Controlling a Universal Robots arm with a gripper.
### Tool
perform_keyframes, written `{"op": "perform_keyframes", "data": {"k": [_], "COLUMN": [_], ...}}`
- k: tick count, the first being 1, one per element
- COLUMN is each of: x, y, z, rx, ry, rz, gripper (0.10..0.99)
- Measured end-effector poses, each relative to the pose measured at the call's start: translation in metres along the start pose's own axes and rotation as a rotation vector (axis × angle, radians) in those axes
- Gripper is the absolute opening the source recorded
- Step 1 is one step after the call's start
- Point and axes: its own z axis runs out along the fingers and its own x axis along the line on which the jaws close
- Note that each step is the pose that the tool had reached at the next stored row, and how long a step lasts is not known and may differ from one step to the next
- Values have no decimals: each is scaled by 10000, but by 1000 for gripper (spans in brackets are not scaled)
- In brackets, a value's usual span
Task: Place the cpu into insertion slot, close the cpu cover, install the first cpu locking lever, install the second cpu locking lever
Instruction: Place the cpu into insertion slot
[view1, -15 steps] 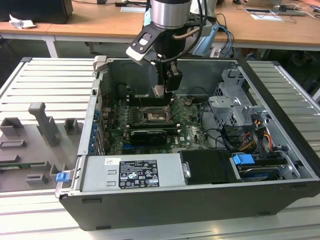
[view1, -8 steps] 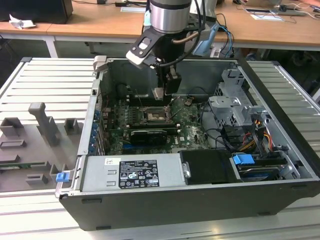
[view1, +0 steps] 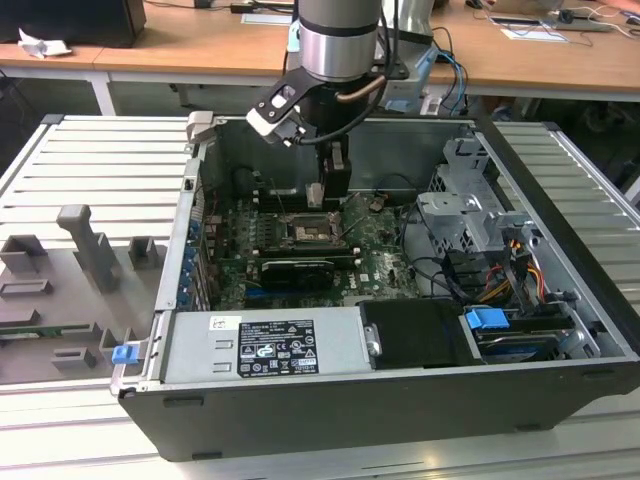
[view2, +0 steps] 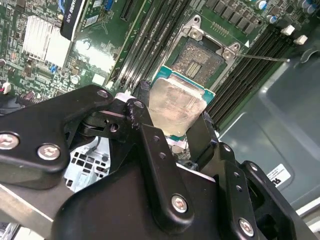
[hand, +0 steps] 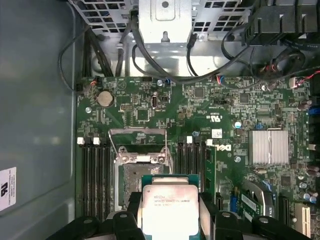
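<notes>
Cpu (view2: 175, 107) held above the bare insertion slot (hand: 134, 176)

The jaws are clamped on two opposite edges of the cpu, silvery top up, and it hangs just above the insertion slot, overlapping one side of it in the first wrist view. The cpu cover (hand: 137, 131) stands raised at the slot's opposite edge, leaving the dark centre bare. Black memory slots (hand: 95, 175) flank the slot on the green motherboard (hand: 220, 100) inside the computer case (view1: 400, 400).
</notes>
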Motion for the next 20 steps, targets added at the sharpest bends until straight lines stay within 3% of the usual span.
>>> {"op": "perform_keyframes", "data": {"k": [8, 15, 18, 20], "x": [-2, -5, -5, -2], "y": [-8, -13, -18, -51], "z": [61, 133, 146, 213], "rx": [0, 89, 84, 17], "ry": [0, -3, 20, 17], "rz": [4, 8, 13, 62], "gripper": [537, 537, 537, 537]}}
